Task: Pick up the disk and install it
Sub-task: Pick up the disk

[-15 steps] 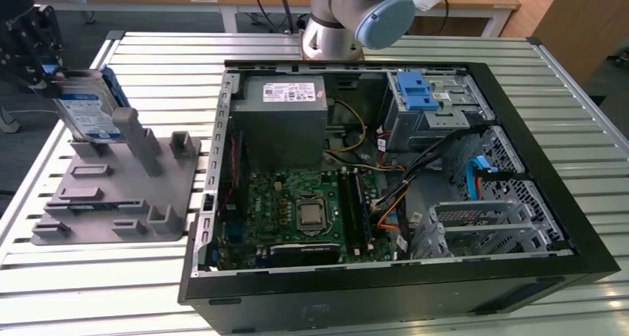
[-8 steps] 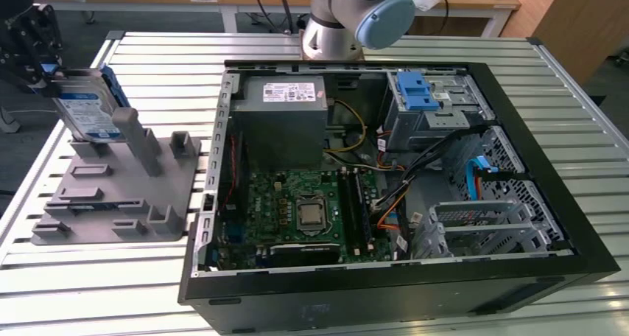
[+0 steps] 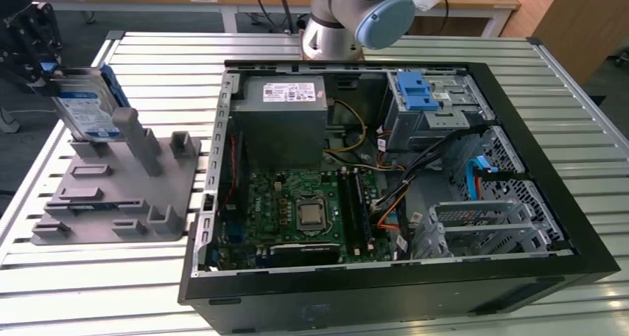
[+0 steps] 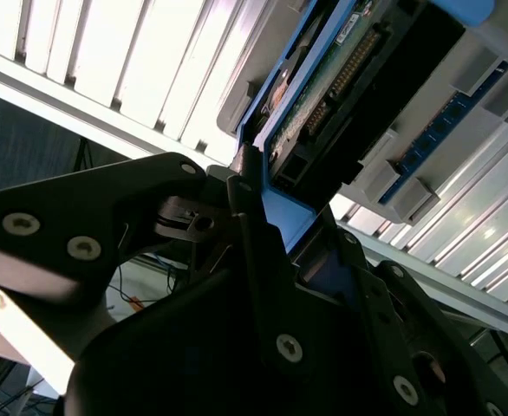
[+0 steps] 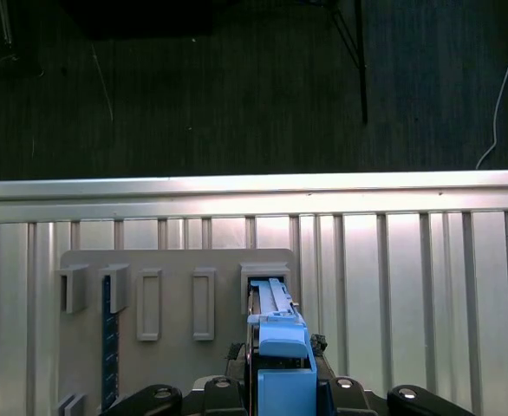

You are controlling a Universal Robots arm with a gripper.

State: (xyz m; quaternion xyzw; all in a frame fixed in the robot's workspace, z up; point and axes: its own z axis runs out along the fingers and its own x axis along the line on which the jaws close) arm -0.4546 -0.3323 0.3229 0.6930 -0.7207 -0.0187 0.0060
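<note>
Partly cropped, the end effector (image 3: 37,60) clamps the disk (image 3: 87,106) — contact obscured.

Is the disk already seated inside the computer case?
No, the disk stands upright at the grey fixture outside the case, held by the gripper.

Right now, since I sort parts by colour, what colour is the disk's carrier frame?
Blue. The carrier frame on the disk shows best in the first wrist view.
</note>
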